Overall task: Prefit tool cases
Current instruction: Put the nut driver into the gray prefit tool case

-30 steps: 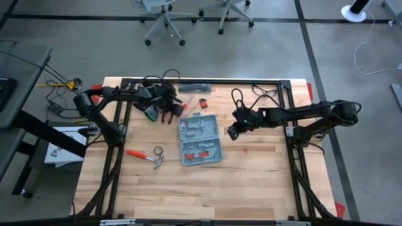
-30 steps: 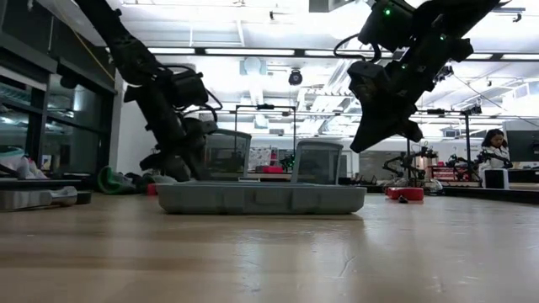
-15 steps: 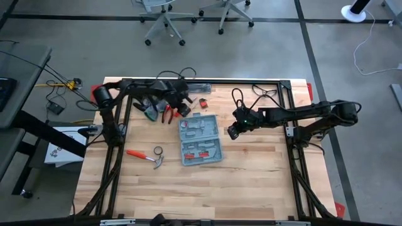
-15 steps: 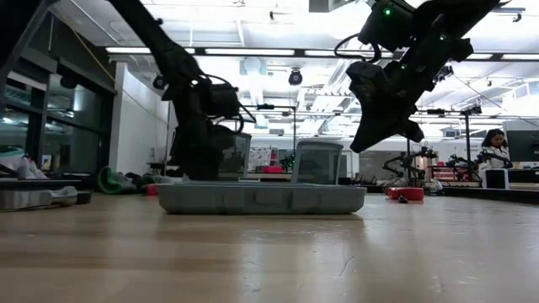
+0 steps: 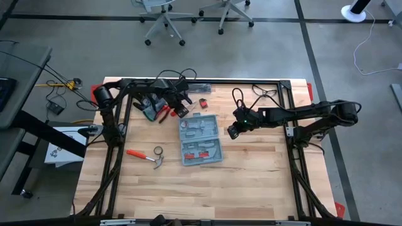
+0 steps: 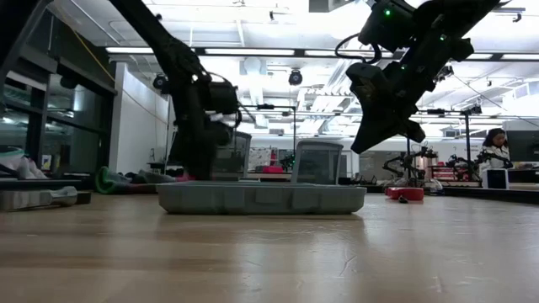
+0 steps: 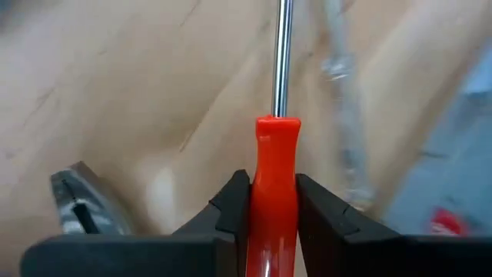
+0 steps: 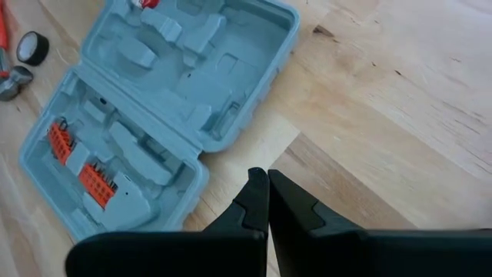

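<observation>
1. The tool case (image 5: 200, 139) is a blue-grey plastic clamshell with rounded corners.
2. It lies fully open and flat near the middle of the wooden table.
3. Moulded recesses face up; one half holds orange bits.

The open tool case (image 5: 201, 139) is lying on the bench (image 5: 251, 188), between the left pincer (image 5: 178, 108) and the right pincer (image 5: 232, 133).

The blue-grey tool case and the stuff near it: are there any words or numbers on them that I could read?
There are none to read.
Tool case: only moulded recesses and orange bits, no lettering visible.
Screwdriver in the left pincer: plain red handle, no label.
Paper beside the table: printed marks too small to read.
</observation>
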